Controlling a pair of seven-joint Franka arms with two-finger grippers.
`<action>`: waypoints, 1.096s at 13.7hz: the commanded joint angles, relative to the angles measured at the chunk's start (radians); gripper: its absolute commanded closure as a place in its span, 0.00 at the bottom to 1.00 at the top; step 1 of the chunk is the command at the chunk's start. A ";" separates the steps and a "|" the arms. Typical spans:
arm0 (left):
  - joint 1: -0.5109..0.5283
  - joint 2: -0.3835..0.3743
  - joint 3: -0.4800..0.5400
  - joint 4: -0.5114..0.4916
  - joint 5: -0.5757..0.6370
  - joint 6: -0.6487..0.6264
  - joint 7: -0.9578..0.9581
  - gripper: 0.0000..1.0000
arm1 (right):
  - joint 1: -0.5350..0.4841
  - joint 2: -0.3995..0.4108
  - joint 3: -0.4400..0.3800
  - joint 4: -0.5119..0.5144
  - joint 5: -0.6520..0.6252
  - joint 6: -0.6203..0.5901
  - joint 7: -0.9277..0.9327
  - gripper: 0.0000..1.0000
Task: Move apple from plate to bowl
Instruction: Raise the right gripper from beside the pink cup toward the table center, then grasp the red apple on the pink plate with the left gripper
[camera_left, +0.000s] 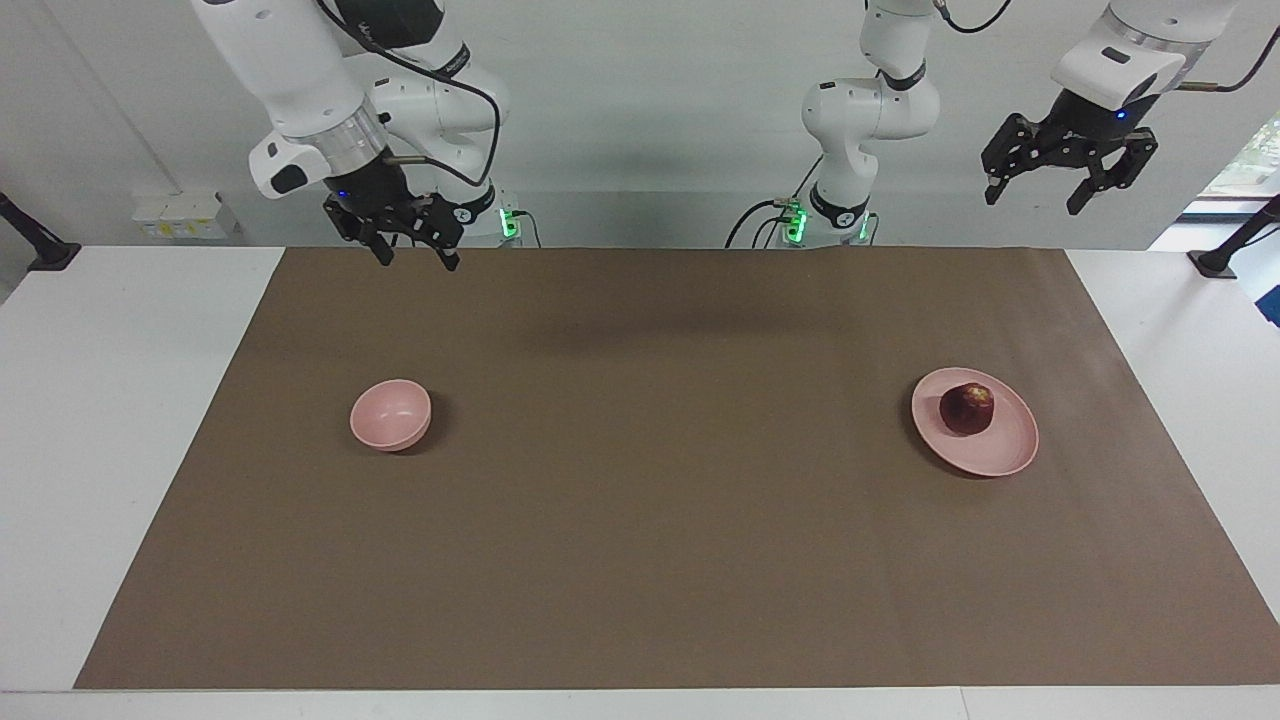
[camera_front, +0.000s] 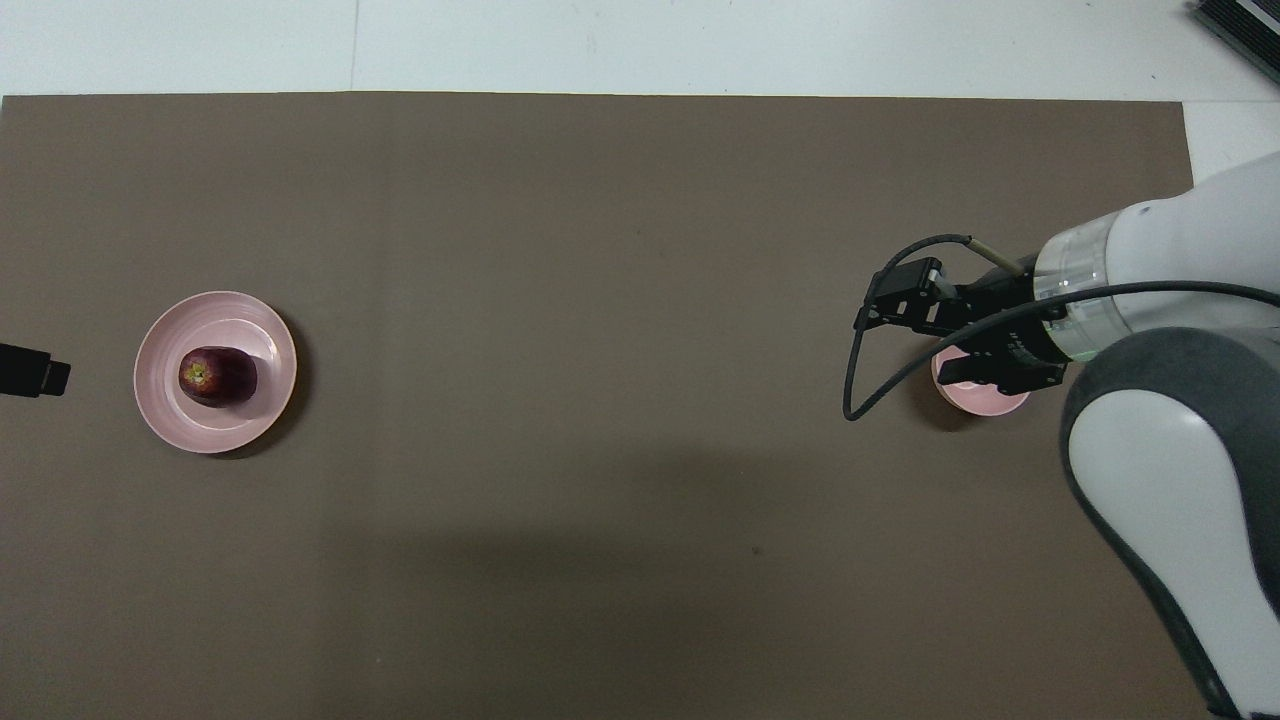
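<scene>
Here the apple sits on the plate, well below the left tool, which hangs high above that end of the desk, fingers spread wide and empty. The right tool, likewise wide open and empty, hovers above the bowl. The apple looks firm, smooth and prone to roll, so a grip across its widest middle seems safest.
</scene>
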 joint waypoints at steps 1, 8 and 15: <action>0.026 -0.049 -0.008 -0.112 -0.002 0.084 0.026 0.00 | 0.022 0.023 0.006 -0.010 0.104 0.026 0.105 0.00; 0.072 -0.038 -0.008 -0.365 -0.003 0.382 0.078 0.00 | 0.107 0.040 0.006 -0.164 0.348 0.197 0.226 0.00; 0.126 0.056 -0.008 -0.527 -0.021 0.662 0.119 0.00 | 0.110 0.114 0.006 -0.160 0.589 0.204 0.432 0.00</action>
